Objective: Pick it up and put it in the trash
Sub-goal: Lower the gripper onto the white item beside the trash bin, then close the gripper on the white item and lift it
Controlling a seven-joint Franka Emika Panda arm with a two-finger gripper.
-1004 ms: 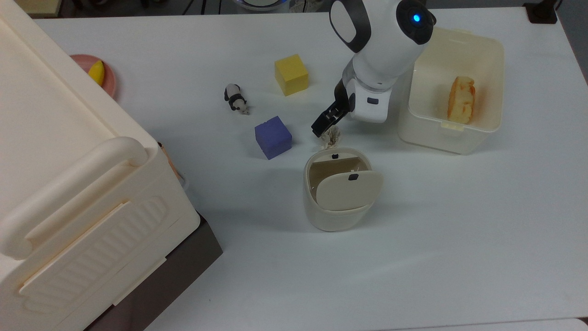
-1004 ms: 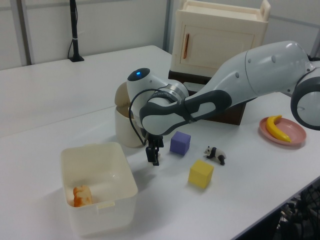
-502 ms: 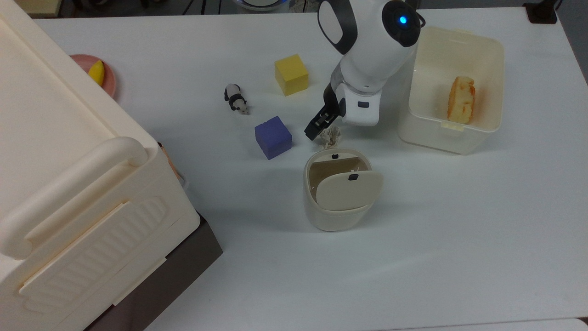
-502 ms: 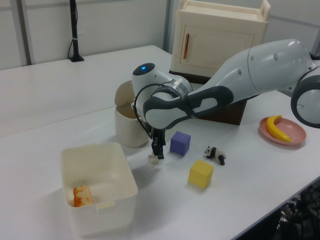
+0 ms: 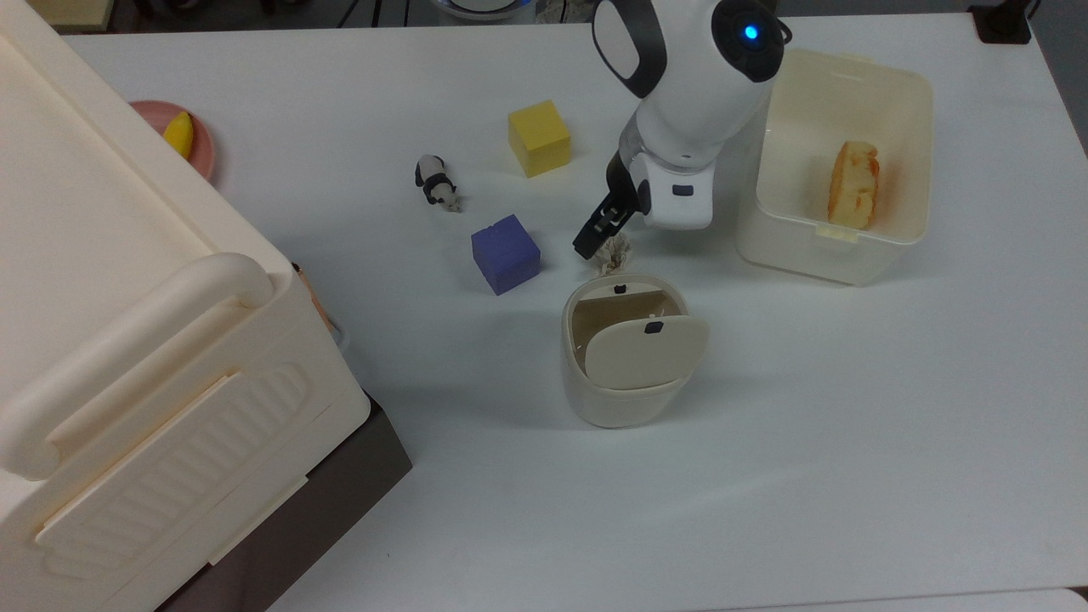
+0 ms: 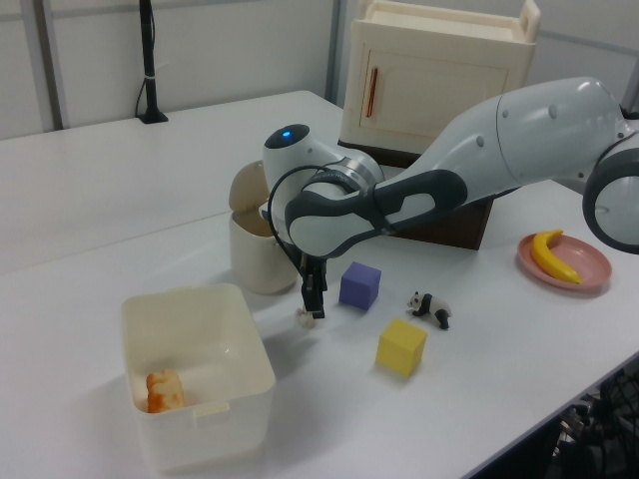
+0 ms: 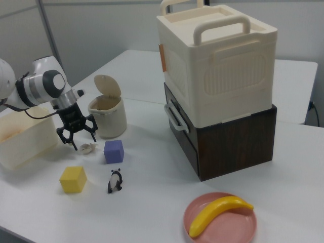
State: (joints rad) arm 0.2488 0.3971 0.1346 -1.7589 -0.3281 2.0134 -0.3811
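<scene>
While the claw (image 7: pixel 77 135) hangs low over the white surface (image 5: pixel 833 408), its two dark fingers (image 7: pixel 92 134) stand spread wide in the right view, released, with nothing between them. The tissue wad (image 7: pixel 87 148) lies on the surface just below and beside the fingertips; contact between them cannot be judged. In the top view the wad (image 5: pixel 614 252) sits directly next to the rim of the trash bin (image 5: pixel 595 399), on the bin's upper side, between the purple cube (image 5: pixel 505 252) and the larger cream tub (image 5: pixel 837 255). In the left view the wad (image 6: pixel 306 317) rests at the claw's tip (image 6: pixel 313 298), in front of the bin (image 6: pixel 252 261).

The bin's flap lid (image 5: pixel 644 350) is tilted, leaving the upper part of the opening uncovered. The tub holds an orange-and-white piece of food (image 5: pixel 853 184). The yellow cube (image 5: pixel 539 137) and the panda figurine (image 5: pixel 437 183) stand apart from the wad, further toward the top view's left. A banana (image 7: pixel 218 213) lies on a pink plate (image 7: pixel 202 234) near the cream storage box (image 7: pixel 217 61), which is stacked on a dark base (image 7: pixel 233 139).
</scene>
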